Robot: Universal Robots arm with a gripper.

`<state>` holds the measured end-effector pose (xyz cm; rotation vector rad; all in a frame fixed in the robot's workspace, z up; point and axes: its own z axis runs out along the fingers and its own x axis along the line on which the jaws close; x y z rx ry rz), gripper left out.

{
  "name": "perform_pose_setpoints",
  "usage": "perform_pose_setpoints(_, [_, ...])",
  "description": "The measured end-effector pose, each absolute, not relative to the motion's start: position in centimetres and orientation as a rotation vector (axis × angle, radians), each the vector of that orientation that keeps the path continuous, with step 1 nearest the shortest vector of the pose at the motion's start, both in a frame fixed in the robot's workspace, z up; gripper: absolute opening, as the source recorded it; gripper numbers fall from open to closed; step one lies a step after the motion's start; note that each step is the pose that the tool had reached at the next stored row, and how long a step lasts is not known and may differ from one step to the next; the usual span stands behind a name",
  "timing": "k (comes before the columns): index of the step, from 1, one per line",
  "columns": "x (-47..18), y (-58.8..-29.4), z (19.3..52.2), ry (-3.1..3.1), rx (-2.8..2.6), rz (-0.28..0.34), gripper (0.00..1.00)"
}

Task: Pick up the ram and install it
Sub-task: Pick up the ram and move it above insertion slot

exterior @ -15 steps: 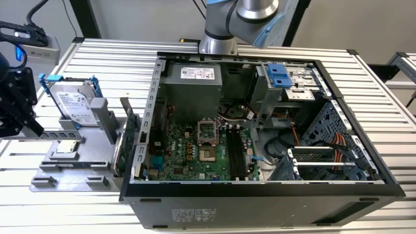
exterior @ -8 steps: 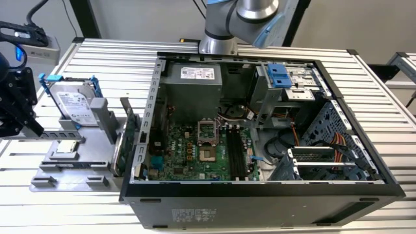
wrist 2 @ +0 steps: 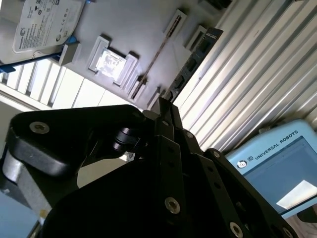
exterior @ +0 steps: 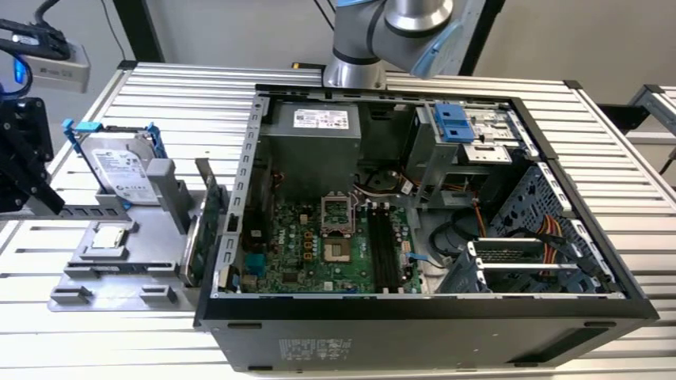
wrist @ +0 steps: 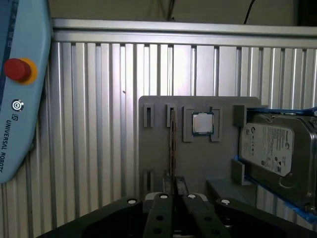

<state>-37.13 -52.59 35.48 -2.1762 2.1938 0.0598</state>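
Observation:
The ram [wrist: 172, 144] is a thin stick standing on edge in a slot of the grey holder plate [wrist: 158, 148], beside a square processor chip [wrist: 202, 123]. In the second wrist view the ram [wrist 2: 157, 53] shows as a narrow line on the same plate. In the exterior view the ram [exterior: 192, 249] stands in front of the processor. My gripper [wrist: 175, 191] holds another ram stick, raised above the holder. Its fingertips are shut on that stick. In the exterior view the gripper [exterior: 47, 202] is at the far left.
An open computer case [exterior: 423, 309] lies at centre, with black memory slots [exterior: 385, 245] on its motherboard. A hard drive [exterior: 119, 170] in a blue bracket and a dark green card [exterior: 211, 210] stand on the holder. A teach pendant [wrist: 20, 99] lies on the slatted table.

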Motion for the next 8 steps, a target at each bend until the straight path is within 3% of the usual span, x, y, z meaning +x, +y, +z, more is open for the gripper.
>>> perform_pose_setpoints(8, [-37.1,-52.6,37.4,2.194,-2.176,0.06,0.0])
